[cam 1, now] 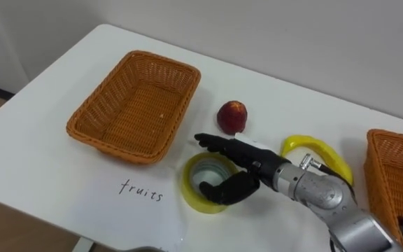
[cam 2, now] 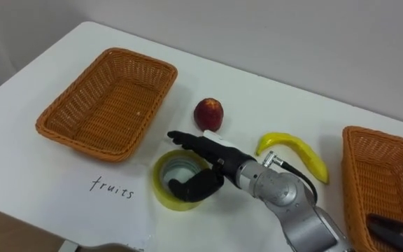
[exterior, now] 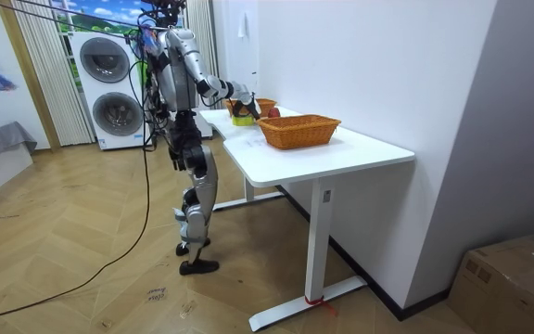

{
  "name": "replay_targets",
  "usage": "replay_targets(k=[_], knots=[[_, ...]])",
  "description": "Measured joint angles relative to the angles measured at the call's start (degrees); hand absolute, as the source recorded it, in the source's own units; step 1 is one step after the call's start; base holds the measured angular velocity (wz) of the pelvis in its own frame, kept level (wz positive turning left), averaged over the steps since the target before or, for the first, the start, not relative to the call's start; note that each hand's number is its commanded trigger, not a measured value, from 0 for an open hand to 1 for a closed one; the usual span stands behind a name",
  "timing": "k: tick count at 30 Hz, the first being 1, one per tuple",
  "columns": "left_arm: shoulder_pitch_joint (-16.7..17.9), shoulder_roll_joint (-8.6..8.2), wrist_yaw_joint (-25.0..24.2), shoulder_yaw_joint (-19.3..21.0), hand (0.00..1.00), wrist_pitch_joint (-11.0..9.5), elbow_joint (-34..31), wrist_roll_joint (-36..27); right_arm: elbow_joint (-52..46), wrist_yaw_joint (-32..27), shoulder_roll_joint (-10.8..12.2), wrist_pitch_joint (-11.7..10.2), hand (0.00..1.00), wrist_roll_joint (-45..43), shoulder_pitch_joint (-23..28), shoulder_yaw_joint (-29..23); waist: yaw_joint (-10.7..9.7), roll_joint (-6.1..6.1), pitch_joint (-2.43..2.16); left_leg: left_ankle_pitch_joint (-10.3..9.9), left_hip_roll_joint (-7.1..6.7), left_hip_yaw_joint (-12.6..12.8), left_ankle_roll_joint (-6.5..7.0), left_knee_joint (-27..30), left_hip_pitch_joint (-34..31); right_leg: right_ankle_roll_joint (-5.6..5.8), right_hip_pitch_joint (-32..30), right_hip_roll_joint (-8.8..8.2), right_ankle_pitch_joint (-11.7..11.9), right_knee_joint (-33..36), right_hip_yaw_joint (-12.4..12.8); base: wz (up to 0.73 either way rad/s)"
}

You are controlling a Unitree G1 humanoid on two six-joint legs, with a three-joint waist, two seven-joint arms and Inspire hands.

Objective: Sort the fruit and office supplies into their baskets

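Showing the sort at an early stage: your robot's right hand (cam 1: 247,166) reaches in from the right over the yellow tape roll (cam 1: 187,185). The roll lies flat on the worktop (cam 1: 47,175), just right of the left basket's near corner. The hand is spread wide, with straight fingers across the roll's far rim and the thumb bent down over its near right side. It straddles the ring and does not appear closed on it; you cannot tell whether it touches the tape. The left basket (cam 1: 135,105), with a handwritten label (cam 1: 142,190) on the worktop before it, holds nothing. Both fruits are unsorted. The red fruit (cam 1: 232,117) sits just beyond the hand, a little right of that basket. The banana (cam 2: 296,148) lies to the right of the hand, between it and the right basket (cam 1: 390,168). A dark item (cam 2: 394,227) lies in the right basket at its near edge, too cut off to name, so one office item may already be placed. By this reading, you have the roll to carry right and the two fruits to carry left.
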Motion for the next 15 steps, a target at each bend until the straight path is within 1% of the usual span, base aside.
replay_targets(k=[3, 4, 5, 6, 9, 12, 15], knots=[[-0.3, 0.03, -0.3, 0.0, 0.00, 0.0, 0.1, 0.0, 0.1, 0.5, 0.0, -0.3, 0.00, -1.3, 0.0, 0.0, 0.0, 0.09, 0.05, 0.0, 0.01, 0.0, 0.00, 0.0, 0.1, 0.00, 0.1, -0.01, 0.0, 0.0, 0.0, 0.00], [-0.4, 0.04, -0.8, 0.0, 0.00, 0.0, 0.1, 0.0, 0.1, 0.8, 0.0, -0.4, 0.25, -1.9, 0.0, -0.1, 0.0, 0.16, 0.06, 0.0, 0.01, 0.0, 0.00, 0.0, 0.1, 0.00, 0.1, -0.01, 0.0, 0.0, 0.0, 0.00], [-0.5, 0.04, -0.9, 0.0, 0.00, 0.0, 0.1, 0.0, 0.1, 0.9, 0.0, -0.4, 0.43, -2.2, 0.0, -0.1, 0.0, 0.20, 0.06, 0.0, 0.01, 0.0, 0.00, 0.0, 0.1, 0.00, 0.1, -0.01, 0.0, 0.0, 0.0, 0.00], [-0.5, 0.04, -1.2, 0.0, 0.00, 0.0, 0.1, 0.0, 0.0, 1.2, 0.0, -0.5, 1.00, -2.6, 0.0, -0.1, 0.0, 0.26, 0.07, 0.0, 0.01, 0.0, 0.00, 0.0, 0.2, 0.00, 0.1, -0.02, 0.0, 0.0, 0.0, 0.00], [-0.8, 0.04, -1.7, 0.1, 0.00, 0.0, 0.1, 0.0, 0.2, 1.5, 0.0, -0.5, 1.00, -3.2, -0.1, -0.4, 0.1, 0.46, 0.17, 0.0, 0.01, 0.0, 0.00, 0.0, 0.2, 0.00, 0.2, -0.04, 0.0, 0.0, 0.0, 0.00], [-0.8, 0.04, -2.3, 0.1, 0.00, 0.1, 0.1, 0.0, 0.4, 0.9, 0.0, -1.2, 1.00, -4.9, -0.3, -1.2, 0.4, 0.55, 0.20, 0.0, 0.01, 0.0, 0.01, 0.0, 0.3, 0.00, 0.2, -0.05, 0.0, 0.0, 0.0, 0.00], [-1.0, 0.01, -2.4, 0.1, 0.00, 0.1, 0.1, 0.0, 1.8, 0.5, 0.0, -1.2, 1.00, -5.8, -1.0, -2.5, 1.3, 0.54, 0.20, 0.0, 0.01, 0.0, 0.01, 0.0, 0.3, 0.00, 0.3, -0.05, 0.0, 0.0, 0.0, 0.00]])
